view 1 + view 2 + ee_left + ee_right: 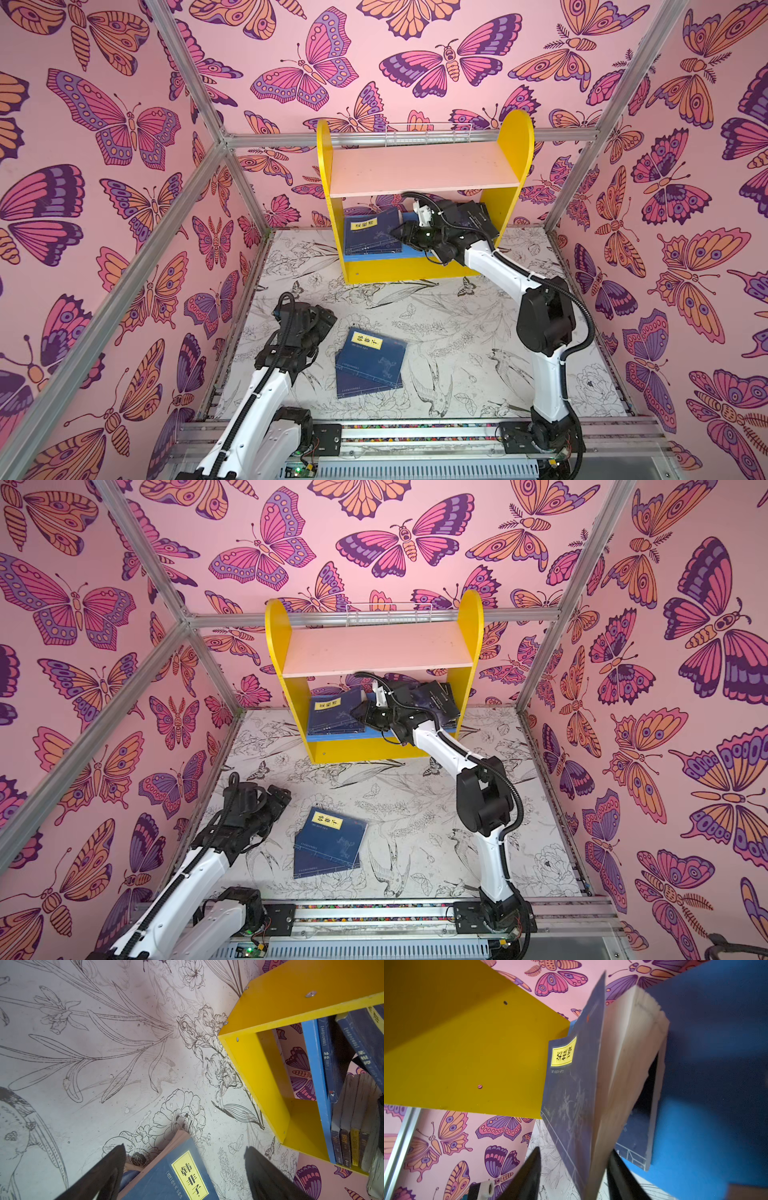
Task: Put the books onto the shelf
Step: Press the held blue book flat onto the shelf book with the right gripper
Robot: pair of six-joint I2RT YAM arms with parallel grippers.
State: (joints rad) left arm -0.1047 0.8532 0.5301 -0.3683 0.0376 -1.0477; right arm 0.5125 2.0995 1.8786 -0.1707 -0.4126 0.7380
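Observation:
The shelf (424,166) (374,650) stands at the back of the table. On its blue lower board (716,1064) navy books (372,235) (336,710) lean at the left and dark books (478,216) (440,702) at the right. My right gripper (401,235) (358,712) (575,1150) reaches into the lower tier, open, its jaws on either side of a navy book with a yellow label (571,1084), apart from its cover. Two navy books (374,361) (332,841) (176,1174) lie stacked on the table. Beside them my left gripper (326,318) (282,798) (186,1148) hangs open, holding nothing.
The pink upper board carries nothing; a wire rack (428,133) sits behind it. Butterfly-papered walls (104,208) and an aluminium frame (199,183) close in the floral table (457,332). The shelf's yellow side (259,1068) (467,1043) stands close to both wrist cameras.

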